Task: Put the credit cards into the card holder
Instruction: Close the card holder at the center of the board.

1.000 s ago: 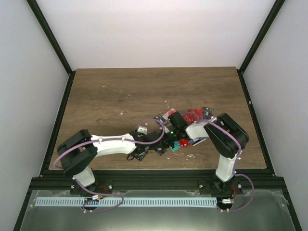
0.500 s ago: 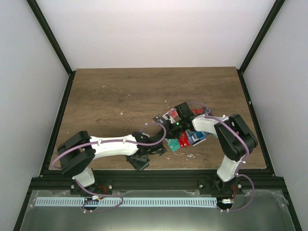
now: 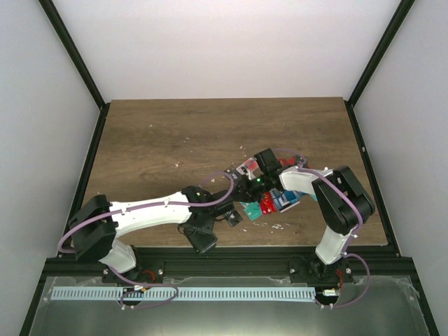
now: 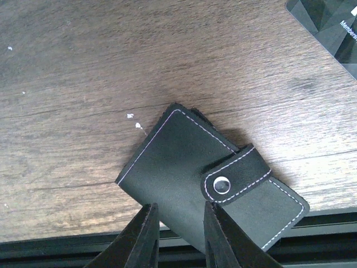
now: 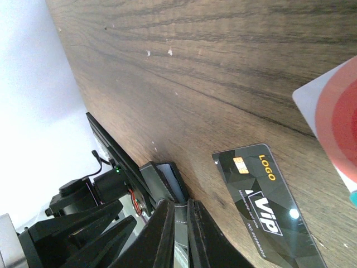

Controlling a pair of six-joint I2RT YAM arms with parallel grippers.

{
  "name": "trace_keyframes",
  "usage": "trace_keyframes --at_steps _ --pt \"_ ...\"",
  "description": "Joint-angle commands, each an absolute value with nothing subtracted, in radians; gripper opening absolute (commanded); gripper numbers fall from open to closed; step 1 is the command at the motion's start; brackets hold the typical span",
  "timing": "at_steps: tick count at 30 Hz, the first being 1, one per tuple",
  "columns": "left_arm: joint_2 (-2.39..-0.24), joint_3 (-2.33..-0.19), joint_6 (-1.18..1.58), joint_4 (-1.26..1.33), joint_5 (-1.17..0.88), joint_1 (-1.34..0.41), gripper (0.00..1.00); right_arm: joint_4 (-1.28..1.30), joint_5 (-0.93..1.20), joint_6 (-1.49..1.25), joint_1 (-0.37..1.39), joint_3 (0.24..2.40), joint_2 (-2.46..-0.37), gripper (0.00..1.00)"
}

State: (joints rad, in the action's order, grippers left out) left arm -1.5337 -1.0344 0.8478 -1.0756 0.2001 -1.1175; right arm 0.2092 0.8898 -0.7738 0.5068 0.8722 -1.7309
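Left end effector (image 4: 179,207), jaws parted by a narrow gap and clamping nothing, hangs over the near-left long edge of the card holder (image 4: 184,162); it looks the nearer arm. The holder lies flat and closed at the desk's (image 4: 83,84) near edge, its long axis running far-left to near-right and its snap tab (image 4: 237,176) fastened from the far-right side. Right end effector (image 5: 178,204), grip uncertain, sits by the credit cards (image 3: 269,204) farther right.
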Motion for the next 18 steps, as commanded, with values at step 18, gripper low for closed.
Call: trace_keyframes --at_steps 18 --pt "-1.15 -0.583 1.06 -0.761 -0.189 -1.052 0.18 0.19 0.884 -0.655 0.806 0.93 -1.738 0.1"
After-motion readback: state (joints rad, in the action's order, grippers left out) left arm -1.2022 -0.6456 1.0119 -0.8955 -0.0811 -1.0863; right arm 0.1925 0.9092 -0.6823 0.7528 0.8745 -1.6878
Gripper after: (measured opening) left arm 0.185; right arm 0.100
